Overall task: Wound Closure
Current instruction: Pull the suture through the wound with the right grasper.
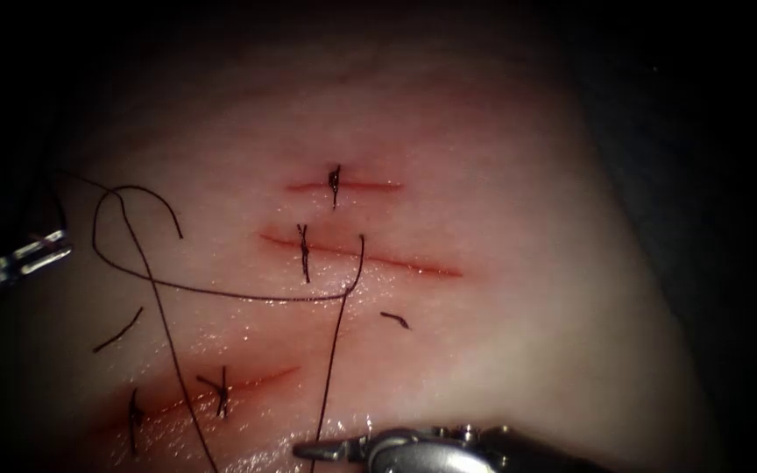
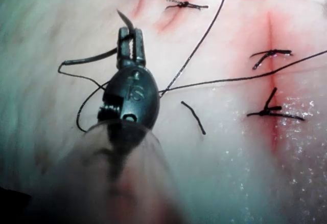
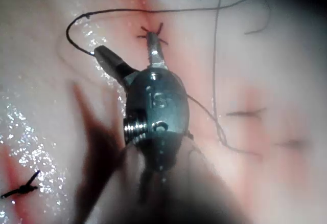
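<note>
- The left arm's slim metal needle driver (image 1: pixel 61 245) sits well left of the cuts; its jaws look closed on the dark curved steel needle (image 2: pixel 87 59) part-way along its curve, apparently clear of the tissue
- The right arm's needle driver (image 3: pixel 126 47) has its jaws spread and holds nothing
- The long dark suture thread (image 1: pixel 247 298) meets the pale pink pork tissue (image 1: pixel 527 333) at the middle red cut (image 1: pixel 413 265), then loops slackly leftward
- Judgement: a fresh stitch awaits finishing; the next move calls for taking up slack without snagging
</note>
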`<state>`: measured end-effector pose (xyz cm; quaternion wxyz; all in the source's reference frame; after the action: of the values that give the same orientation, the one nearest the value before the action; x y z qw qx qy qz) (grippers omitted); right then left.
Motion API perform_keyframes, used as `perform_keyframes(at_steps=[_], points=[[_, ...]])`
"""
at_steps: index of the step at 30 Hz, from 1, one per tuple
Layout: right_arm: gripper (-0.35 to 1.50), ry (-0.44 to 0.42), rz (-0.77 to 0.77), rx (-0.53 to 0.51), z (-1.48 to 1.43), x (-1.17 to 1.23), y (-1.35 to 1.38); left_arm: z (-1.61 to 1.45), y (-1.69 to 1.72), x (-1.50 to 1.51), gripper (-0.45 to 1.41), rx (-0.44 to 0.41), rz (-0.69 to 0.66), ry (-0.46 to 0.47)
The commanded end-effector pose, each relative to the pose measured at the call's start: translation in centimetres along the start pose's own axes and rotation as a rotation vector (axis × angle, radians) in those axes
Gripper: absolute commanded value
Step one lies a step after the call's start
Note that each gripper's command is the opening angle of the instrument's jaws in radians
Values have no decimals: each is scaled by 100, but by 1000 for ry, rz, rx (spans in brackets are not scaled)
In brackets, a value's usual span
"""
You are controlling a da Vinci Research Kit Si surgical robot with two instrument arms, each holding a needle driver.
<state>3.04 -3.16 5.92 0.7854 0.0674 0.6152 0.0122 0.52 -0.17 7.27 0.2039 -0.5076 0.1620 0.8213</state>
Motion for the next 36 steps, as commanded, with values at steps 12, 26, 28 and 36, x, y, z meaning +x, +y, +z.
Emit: perform_keyframes(at_steps=[12, 26, 28, 36], points=[[140, 42, -132, -88, -81, 24, 36, 11, 3, -4, -45, 4, 2, 1], [145, -78, -198, -131, -24, -153, 130, 13, 9, 1, -45, -7, 4, 12], [145, -85, -207, -138, -11, -176, 137, 13, 10, 2, -45, -5, 5, 12], [141, -56, -230, -144, 21, -213, 148, 13, 14, 4, -45, -8, 7, 16]])
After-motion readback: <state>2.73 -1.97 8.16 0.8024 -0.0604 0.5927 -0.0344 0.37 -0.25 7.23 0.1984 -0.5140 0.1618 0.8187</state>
